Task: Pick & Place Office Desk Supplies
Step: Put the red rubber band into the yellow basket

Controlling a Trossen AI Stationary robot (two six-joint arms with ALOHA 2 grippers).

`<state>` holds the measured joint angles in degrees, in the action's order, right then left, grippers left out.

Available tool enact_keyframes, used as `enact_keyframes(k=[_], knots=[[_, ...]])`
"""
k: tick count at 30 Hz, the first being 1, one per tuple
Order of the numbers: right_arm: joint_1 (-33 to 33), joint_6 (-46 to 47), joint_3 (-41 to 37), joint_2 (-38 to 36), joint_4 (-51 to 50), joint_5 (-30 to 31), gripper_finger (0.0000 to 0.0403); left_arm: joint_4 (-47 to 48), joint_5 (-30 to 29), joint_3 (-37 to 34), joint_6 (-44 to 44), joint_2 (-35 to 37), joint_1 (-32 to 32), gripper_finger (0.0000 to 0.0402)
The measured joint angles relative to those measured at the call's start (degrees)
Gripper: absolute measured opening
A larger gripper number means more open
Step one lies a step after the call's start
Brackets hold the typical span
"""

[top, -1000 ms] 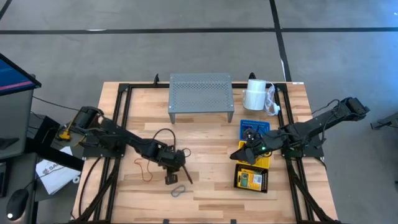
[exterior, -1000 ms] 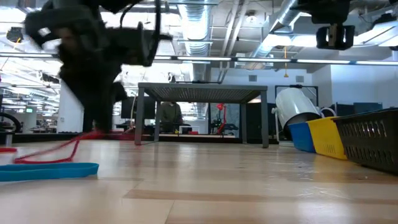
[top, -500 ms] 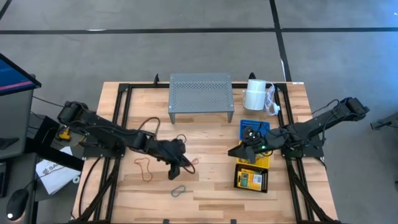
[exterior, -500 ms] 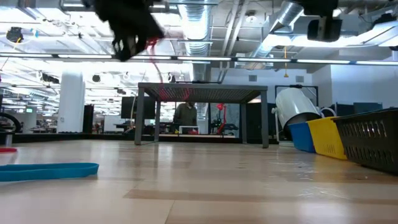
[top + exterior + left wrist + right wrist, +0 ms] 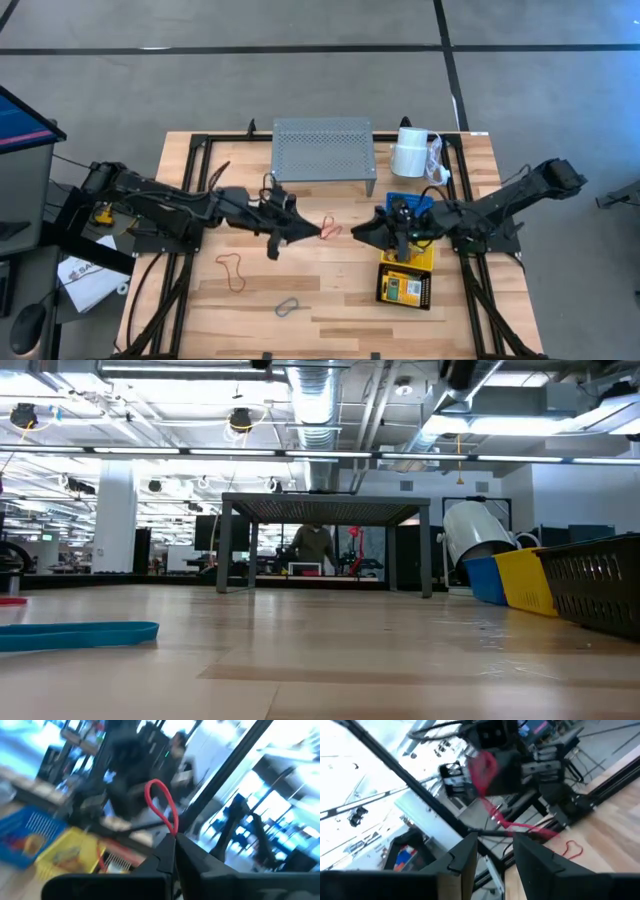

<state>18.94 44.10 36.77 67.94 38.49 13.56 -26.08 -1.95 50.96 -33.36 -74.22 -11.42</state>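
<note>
Wooden surface: left tool pinches a red loop mid-air, facing the spread right tool. Orange loop and grey loop remain unplaced; yellow basket awaits. Task judged partly complete.

Two arms, each with one gripper: left gripper; right gripper; three baskets: blue, yellow, black; three loops in the high view: red, orange, grey; one shelf; one white hollow cylinder; one table.
</note>
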Motion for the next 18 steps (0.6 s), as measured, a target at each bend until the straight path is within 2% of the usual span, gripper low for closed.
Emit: enact_keyframes(k=[4,10,14,18], knots=[[-1.9,0.0,0.0,5.0,7.3,0.0,0.0142,-3.3,1.0,0.0,0.0,0.0,1.7,0.0000],[-4.2,-0.2,0.2,11.5,20.2,0.0,0.0195,-5.9,3.3,0.0,0.0,0.0,2.6,0.0000],[-5.2,-0.1,3.1,14.4,20.9,-0.4,0.0219,-6.4,3.4,0.0,-0.1,0.0,3.0,0.0000],[-5.5,-0.2,7.2,17.6,20.2,-3.1,0.0225,-6.9,3.4,0.0,-0.1,0.0,3.3,0.0000]])
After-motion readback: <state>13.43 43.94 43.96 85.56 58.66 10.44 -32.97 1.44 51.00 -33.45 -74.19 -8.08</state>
